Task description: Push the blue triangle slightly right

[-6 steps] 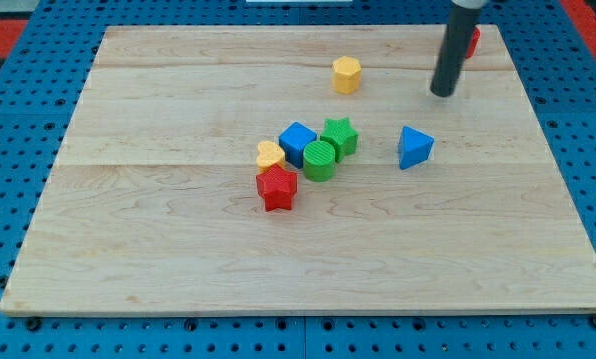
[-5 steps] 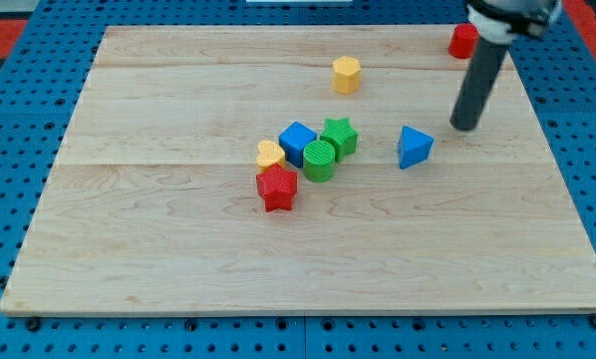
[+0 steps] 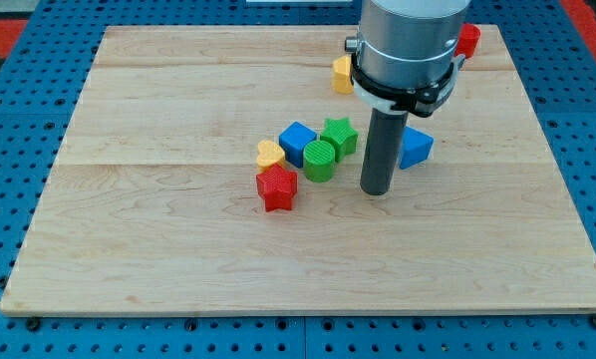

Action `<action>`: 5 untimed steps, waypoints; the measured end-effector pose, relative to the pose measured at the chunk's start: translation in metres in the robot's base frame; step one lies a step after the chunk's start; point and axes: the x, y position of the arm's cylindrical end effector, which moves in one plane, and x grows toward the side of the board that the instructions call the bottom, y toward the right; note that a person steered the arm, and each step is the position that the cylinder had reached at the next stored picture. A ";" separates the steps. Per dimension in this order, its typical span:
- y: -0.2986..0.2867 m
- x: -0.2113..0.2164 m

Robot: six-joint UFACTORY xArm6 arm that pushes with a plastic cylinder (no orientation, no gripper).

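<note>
Blue triangle (image 3: 416,148) lies right of centre on the wooden worktop (image 3: 158,249), its left part hidden behind the rod. The tool is a plain dark rod with nothing to open or close and holds nothing; my tip (image 3: 377,190) rests on the worktop just left of and slightly below the blue triangle, apparently apart from it, though the rod covers the gap.

Left of my tip sits a cluster: green cylinder (image 3: 319,160) nearest, green star (image 3: 339,136) above it, blue cube (image 3: 298,143) touching both, a yellow block (image 3: 270,155) of unclear shape at the cube's left, and red star (image 3: 276,187) at the cluster's bottom.

Toward the view's top, a second yellow block (image 3: 341,75) is partly hidden by the arm's grey housing, and a red block (image 3: 467,40) shows at the top right.
</note>
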 end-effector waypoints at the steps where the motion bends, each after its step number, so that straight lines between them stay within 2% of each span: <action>1: -0.004 -0.007; 2: -0.004 -0.027; 3: 0.021 -0.051; 4: 0.078 -0.043; 5: 0.073 0.004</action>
